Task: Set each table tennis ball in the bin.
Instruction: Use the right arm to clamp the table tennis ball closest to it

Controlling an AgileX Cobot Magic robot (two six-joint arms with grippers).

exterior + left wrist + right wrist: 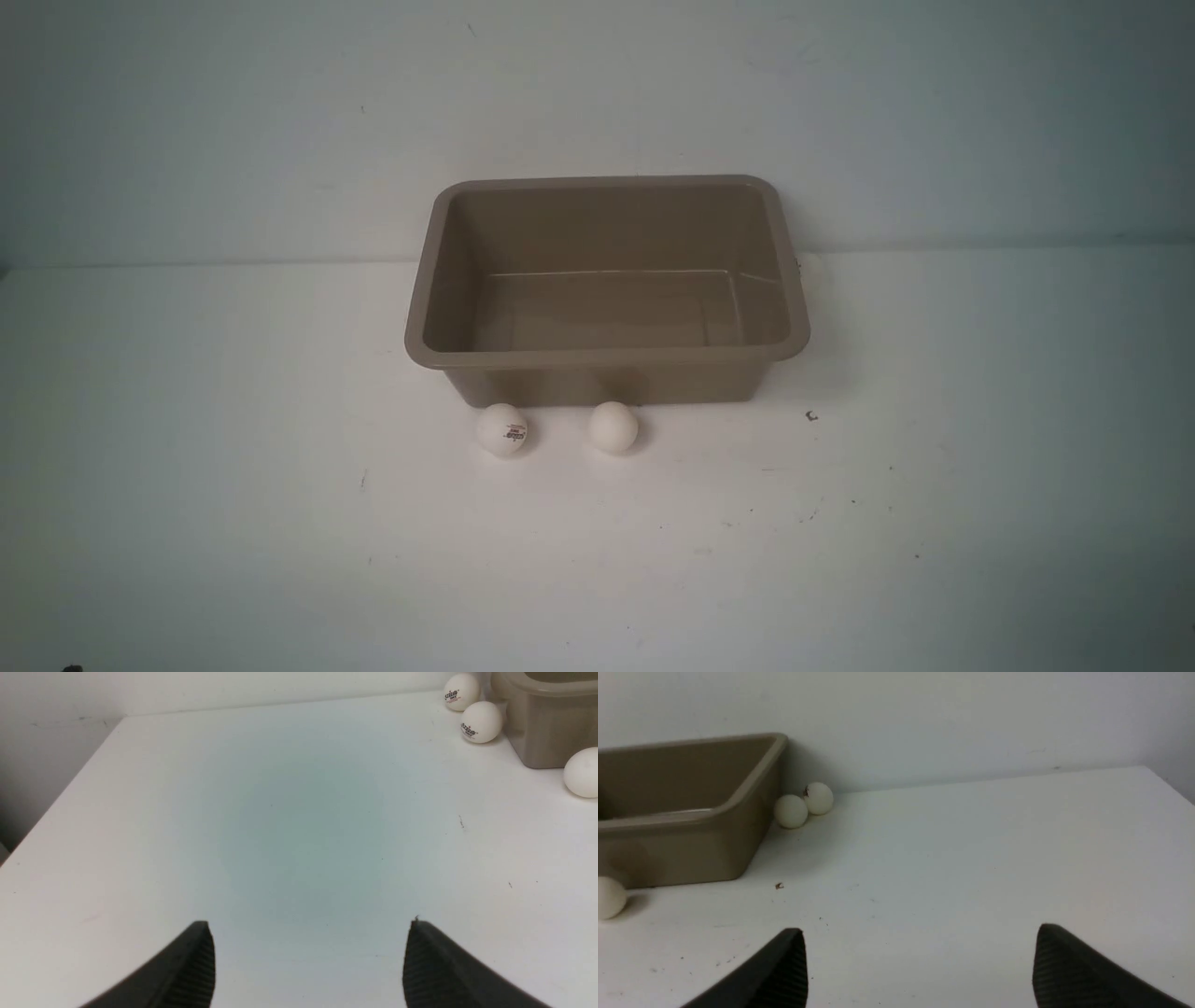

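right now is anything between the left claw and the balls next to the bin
Nothing visible. Only bare table lies between the open left claw and the two logo balls beside the bin. The bin's own wall stands between them and its inside, so they likely need lifting over the rim.

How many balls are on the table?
6 table tennis balls: two before the bin, two by its left wall, two by its right wall. More may hide behind it.

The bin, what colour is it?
The bin is plain grey-brown, like taupe, with no pattern. The front view shows it best.
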